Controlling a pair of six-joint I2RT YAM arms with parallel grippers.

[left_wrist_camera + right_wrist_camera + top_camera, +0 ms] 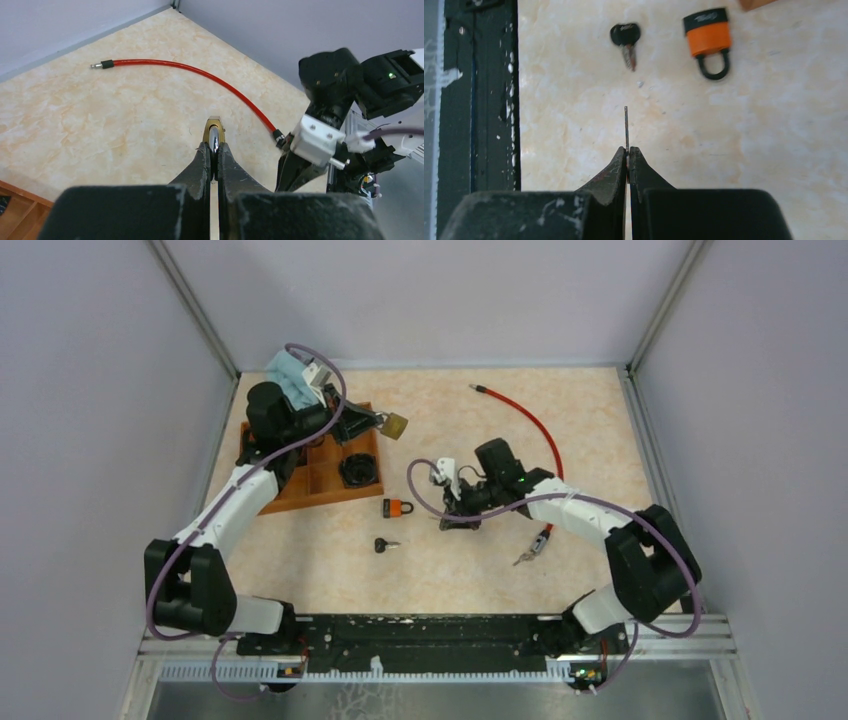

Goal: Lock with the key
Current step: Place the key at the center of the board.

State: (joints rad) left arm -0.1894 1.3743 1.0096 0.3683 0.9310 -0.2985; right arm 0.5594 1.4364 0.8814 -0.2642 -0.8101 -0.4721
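My left gripper (372, 421) is shut on a brass padlock (396, 425) and holds it above the table's back left. In the left wrist view the padlock (215, 130) sticks out edge-on past the closed fingertips (205, 150), gripped by its silver shackle. My right gripper (460, 523) is low over the middle of the table, shut on a thin metal key (626, 125) whose blade points forward edge-on. The key is too small to make out in the top view. The two grippers are well apart.
An orange padlock (398, 507) and a black-headed key (385, 545) lie on the table between the arms, also in the right wrist view (707, 37). A wooden tray (320, 475) stands at back left. A red cable (530, 420) curves along the right, with keys (530, 550) at its near end.
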